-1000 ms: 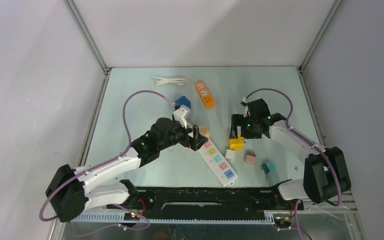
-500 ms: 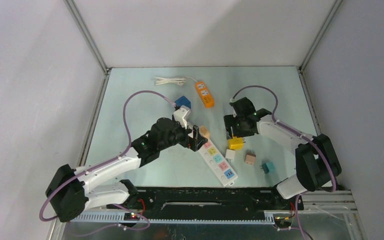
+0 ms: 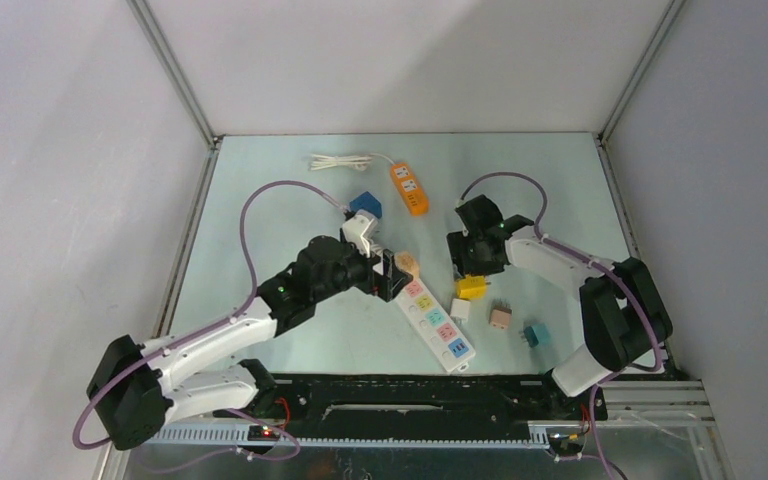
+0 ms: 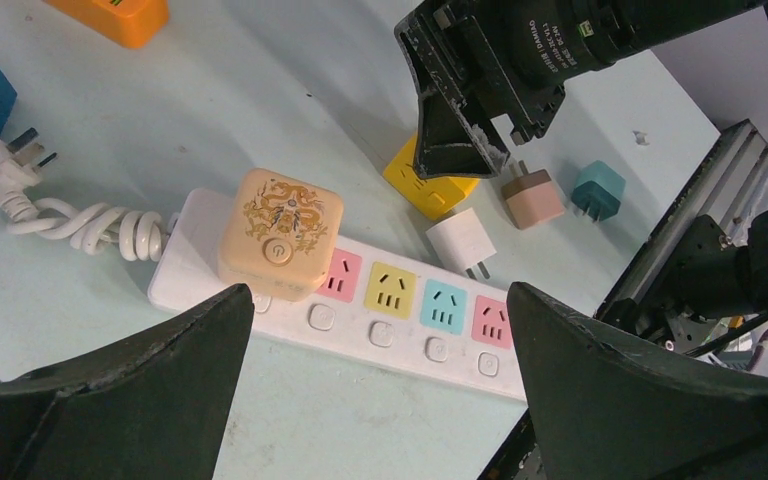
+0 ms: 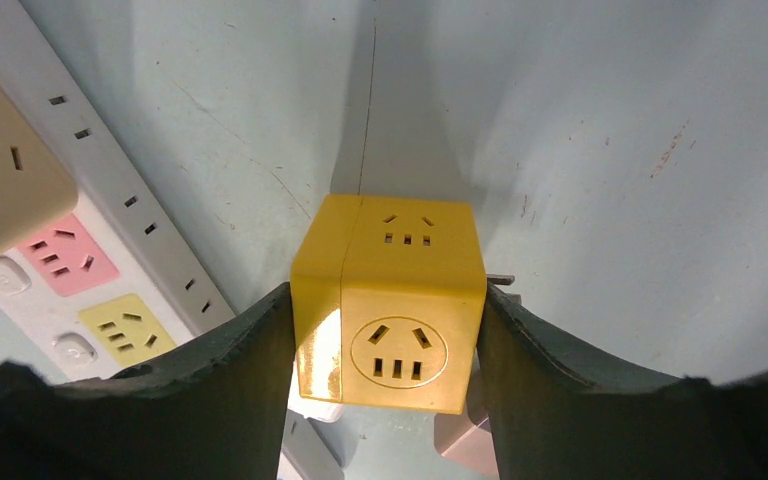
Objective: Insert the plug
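My right gripper (image 3: 469,268) is shut on a yellow cube plug (image 3: 471,287), with both fingers pressed against its sides in the right wrist view (image 5: 395,320). The cube is low over the table, just right of the white power strip (image 3: 438,325) with coloured sockets. A beige cube plug (image 3: 407,264) sits in the strip's end socket. My left gripper (image 3: 392,275) is open and empty above that end of the strip (image 4: 400,300), and the beige cube (image 4: 280,235) lies ahead of its fingers.
A white plug (image 3: 460,309), a pink plug (image 3: 501,318) and a teal plug (image 3: 535,335) lie loose to the right of the strip. An orange power strip (image 3: 409,188) and a blue cube (image 3: 366,204) lie further back. The strip's coiled cord (image 4: 80,225) lies to its left.
My right arm has moved slightly left, and its gripper now sits around the yellow cube. The left arm has barely shifted.
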You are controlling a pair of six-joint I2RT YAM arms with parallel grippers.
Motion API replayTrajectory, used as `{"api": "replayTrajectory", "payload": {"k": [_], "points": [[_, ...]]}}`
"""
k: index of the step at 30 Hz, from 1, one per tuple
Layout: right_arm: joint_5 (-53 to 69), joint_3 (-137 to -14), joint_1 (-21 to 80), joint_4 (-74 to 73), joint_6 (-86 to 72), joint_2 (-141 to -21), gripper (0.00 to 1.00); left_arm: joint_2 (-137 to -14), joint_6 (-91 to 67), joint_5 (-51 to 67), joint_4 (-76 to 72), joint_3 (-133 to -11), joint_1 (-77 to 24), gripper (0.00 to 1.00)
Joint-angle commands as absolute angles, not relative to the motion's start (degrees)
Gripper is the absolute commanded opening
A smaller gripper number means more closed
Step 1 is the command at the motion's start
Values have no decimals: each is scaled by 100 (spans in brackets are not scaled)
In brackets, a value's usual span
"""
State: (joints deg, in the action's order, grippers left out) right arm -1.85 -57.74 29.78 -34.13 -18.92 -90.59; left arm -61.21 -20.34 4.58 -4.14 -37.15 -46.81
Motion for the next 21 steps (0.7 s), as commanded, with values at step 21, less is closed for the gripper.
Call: {"api": "replayTrajectory", "payload": {"k": [21], "points": [[1661, -5206, 2116, -1684, -4411, -5518, 44, -6660, -4027, 893, -1741, -4487, -4658, 100]]}}
